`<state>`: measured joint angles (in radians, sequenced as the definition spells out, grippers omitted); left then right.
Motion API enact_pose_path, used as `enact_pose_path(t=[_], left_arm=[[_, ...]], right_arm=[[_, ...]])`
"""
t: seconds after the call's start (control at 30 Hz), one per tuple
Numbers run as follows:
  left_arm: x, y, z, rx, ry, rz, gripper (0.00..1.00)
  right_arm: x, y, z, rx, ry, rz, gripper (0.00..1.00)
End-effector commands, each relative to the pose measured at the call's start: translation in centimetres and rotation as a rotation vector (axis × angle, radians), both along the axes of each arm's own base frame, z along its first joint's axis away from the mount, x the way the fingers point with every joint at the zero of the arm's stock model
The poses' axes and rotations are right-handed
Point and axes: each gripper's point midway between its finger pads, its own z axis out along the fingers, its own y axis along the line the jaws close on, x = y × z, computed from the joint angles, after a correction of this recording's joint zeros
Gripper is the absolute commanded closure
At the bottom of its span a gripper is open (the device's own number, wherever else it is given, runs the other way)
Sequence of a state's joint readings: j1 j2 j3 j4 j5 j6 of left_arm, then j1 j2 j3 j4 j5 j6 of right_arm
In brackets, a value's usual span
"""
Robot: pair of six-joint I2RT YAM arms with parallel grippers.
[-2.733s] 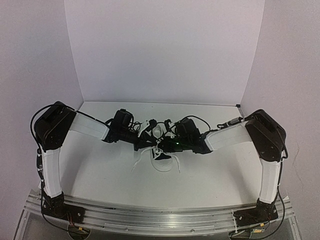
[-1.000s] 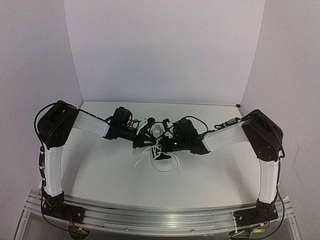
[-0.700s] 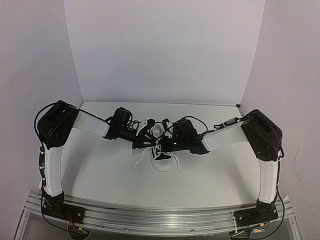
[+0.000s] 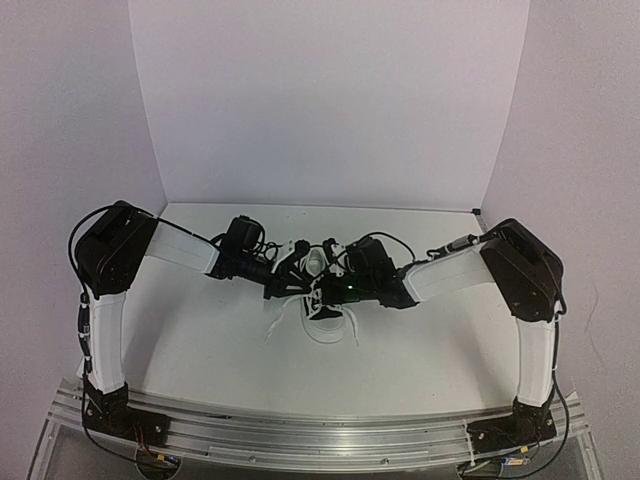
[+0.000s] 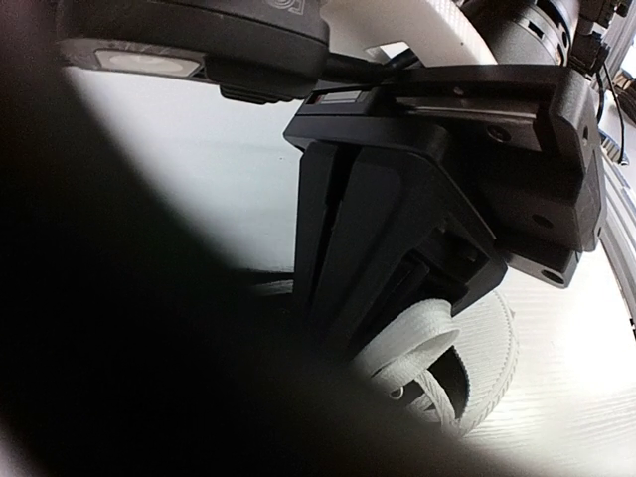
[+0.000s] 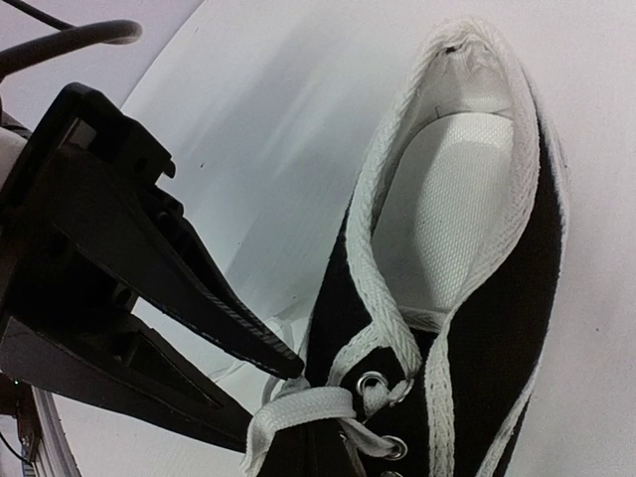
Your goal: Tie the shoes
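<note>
The sneaker (image 6: 497, 328) sits about the middle of the counter (image 4: 200, 340), toe toward the near edge, with both hands crowded over its laced front. We judge the step in hand to be getting a sure hold on the laces (image 6: 298, 407) before any crossing is drawn. The left hand (image 6: 270, 405) has its jaws a little apart, one fingertip (image 6: 281, 360) just above and the other just below the flat lace where it leaves the top eyelet (image 6: 370, 383). As far as we can see, it straddles the lace without clamping it. The right hand (image 5: 336, 328) is fully closed beside a white loop (image 5: 417, 343) of lace, but its tips are lost behind a dark blur in the left wrist view, so we cannot tell whether it has any lace pinched. To do this well, we would close the left hand squarely on the flat of the lace, a little out from the eyelet so there is slack, with the band across the pads and not at a tip. The sneaker looks light, so any pull should run low and sideways along the counter, or it may lift or turn. With the hands this near, we would move one at a time and mind the loose ends (image 4: 272, 325) trailing toward the near edge.
</note>
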<state>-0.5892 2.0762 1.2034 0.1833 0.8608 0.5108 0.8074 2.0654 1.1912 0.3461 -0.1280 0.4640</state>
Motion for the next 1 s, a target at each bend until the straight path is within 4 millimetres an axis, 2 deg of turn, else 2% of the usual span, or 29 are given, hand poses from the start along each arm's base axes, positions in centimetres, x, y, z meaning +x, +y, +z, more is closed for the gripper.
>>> enact_pose_path(t=[0.0, 0.1, 0.2, 0.27, 0.43, 0.6, 0.97], left_arm=[[0.2, -0.6, 1.3, -0.031, -0.078, -0.037, 0.80], [0.3, -0.6, 1.2, -0.031, -0.090, -0.043, 0.84], [0.3, -0.6, 1.2, -0.032, -0.093, -0.046, 0.97], [0.3, -0.6, 1.3, -0.031, -0.093, -0.043, 1.00], [0.1, -0.1, 1.1, -0.013, -0.089, -0.027, 1.00], [0.8, 0.5, 1.2, 0.014, -0.102, 0.019, 1.00], [1.6, 0.9, 2.0, 0.039, -0.129, 0.063, 1.00]], right_arm=[[0.2, 1.5, 0.8, 0.039, -0.034, 0.049, 1.00], [0.1, 1.6, 1.0, 0.041, -0.038, 0.058, 1.00], [0.1, 1.5, 1.0, 0.039, -0.038, 0.053, 1.00], [0.2, 1.5, 1.1, 0.040, -0.041, 0.052, 1.00], [0.4, 0.9, 1.8, 0.033, -0.064, 0.024, 1.00], [0.4, 0.2, 2.9, 0.027, -0.094, 0.009, 1.00], [-0.1, -1.2, 4.7, 0.025, -0.127, -0.011, 0.83]])
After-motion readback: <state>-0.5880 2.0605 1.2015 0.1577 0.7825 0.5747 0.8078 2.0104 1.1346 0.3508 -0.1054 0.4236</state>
